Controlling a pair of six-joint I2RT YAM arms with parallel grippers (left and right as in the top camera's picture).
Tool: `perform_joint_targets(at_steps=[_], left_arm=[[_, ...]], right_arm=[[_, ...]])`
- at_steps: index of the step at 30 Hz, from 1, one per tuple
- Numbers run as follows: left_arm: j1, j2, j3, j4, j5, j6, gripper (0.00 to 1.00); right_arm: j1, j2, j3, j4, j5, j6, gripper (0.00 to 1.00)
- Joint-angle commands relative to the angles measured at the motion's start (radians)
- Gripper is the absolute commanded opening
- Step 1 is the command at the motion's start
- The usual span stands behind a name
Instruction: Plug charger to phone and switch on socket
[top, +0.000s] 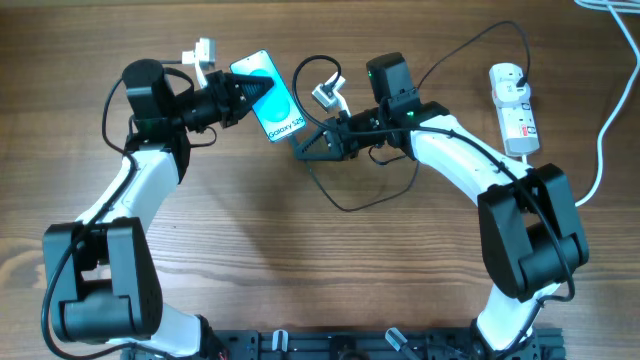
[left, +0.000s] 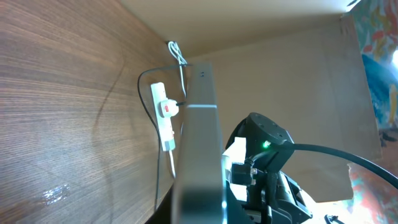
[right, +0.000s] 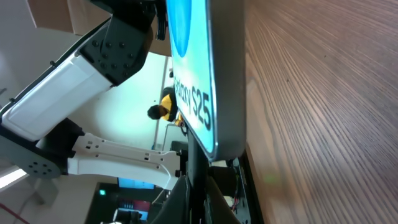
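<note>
The phone (top: 270, 105) has a cyan screen with "Galaxy S25" text and is held tilted off the table by my left gripper (top: 250, 93), which is shut on its upper end. The left wrist view shows the phone (left: 199, 137) edge-on and blurred. My right gripper (top: 304, 143) is shut on the charger plug (right: 196, 174), right at the phone's lower end (right: 208, 81). I cannot tell whether the tip is inside the port. The charger cable (top: 345, 205) loops on the table and runs to the white socket (top: 512, 108), also visible in the left wrist view (left: 163, 115).
The socket's thick white cord (top: 608, 110) runs off the table's right edge. My right arm (top: 460, 155) stretches between the socket and the phone. A wooden table (top: 300, 270) lies under everything.
</note>
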Motion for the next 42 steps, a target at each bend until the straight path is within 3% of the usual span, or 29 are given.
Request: perform_joint_targets(at_steps=[1,24,33,42], left_arm=[[-0.023,-0.002,0.01,-0.002,0.044,0.035,0.04],[-0.103,-0.002,0.01,-0.019,0.257,0.065,0.04],[-0.142,-0.002,0.009,-0.179,0.274,0.174,0.04],[-0.179,-0.002,0.008,-0.244,0.288,0.232,0.04]], right_arm=[[0.0,-0.022,0.011,0.018,0.013,0.0,0.04],[-0.002,-0.043,0.013,0.168,0.06,0.083,0.04],[-0.011,-0.077,0.013,0.171,0.089,0.084,0.04],[-0.017,-0.077,0.013,0.24,0.088,0.135,0.04]])
